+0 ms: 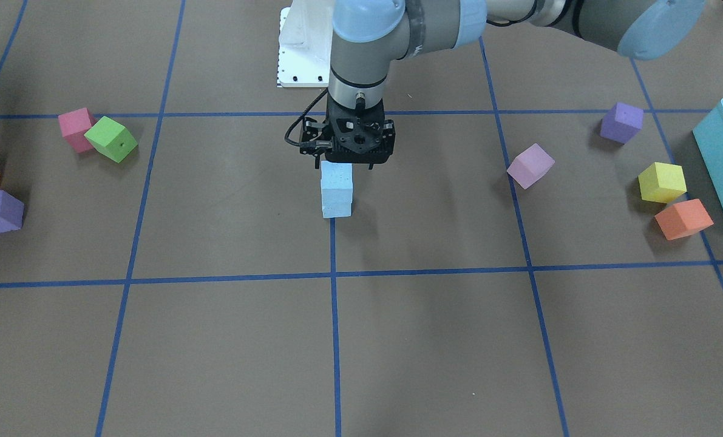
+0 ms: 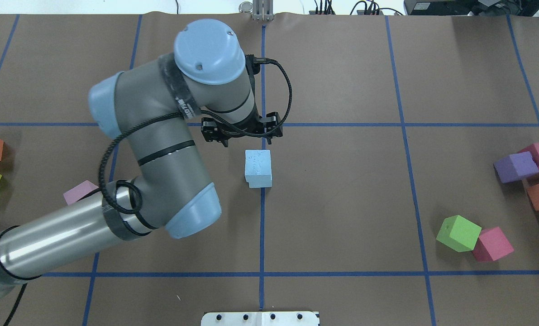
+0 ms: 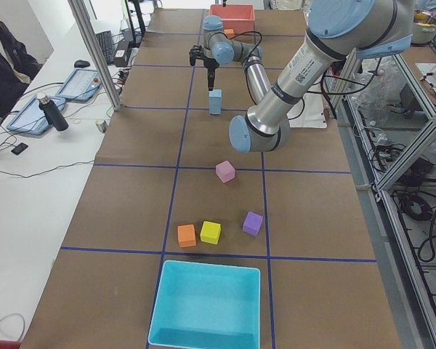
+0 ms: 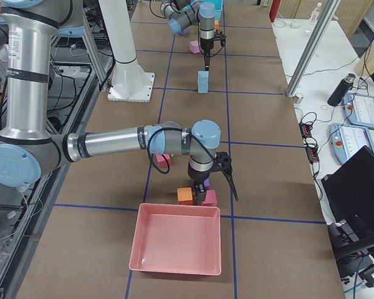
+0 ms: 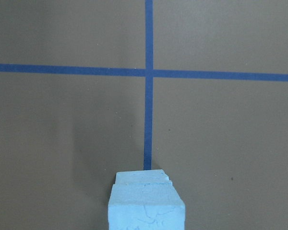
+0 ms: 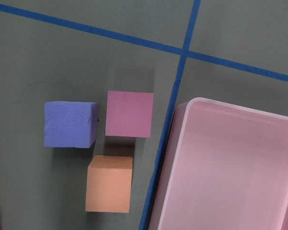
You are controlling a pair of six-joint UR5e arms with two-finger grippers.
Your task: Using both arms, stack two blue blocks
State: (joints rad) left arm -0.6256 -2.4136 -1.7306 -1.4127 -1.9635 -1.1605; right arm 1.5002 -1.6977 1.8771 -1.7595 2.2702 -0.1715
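The two blue blocks (image 1: pixel 337 189) stand stacked one on the other on the table's centre line. They also show in the overhead view (image 2: pixel 258 167) and at the bottom of the left wrist view (image 5: pixel 146 206). My left gripper (image 1: pixel 345 164) hangs just above the stack and slightly behind it, jaws apart, holding nothing. My right gripper (image 4: pixel 227 180) shows only in the exterior right view, high over a purple cube (image 6: pixel 70 124), a magenta cube (image 6: pixel 129 114) and an orange cube (image 6: pixel 109 183). I cannot tell whether it is open or shut.
A pink bin (image 4: pixel 174 269) lies at the table's end beside the right gripper. A turquoise bin (image 1: pixel 722 176) lies at the other end. Loose coloured cubes sit on both sides, among them a green one (image 1: pixel 112 139) and a yellow one (image 1: pixel 661 182).
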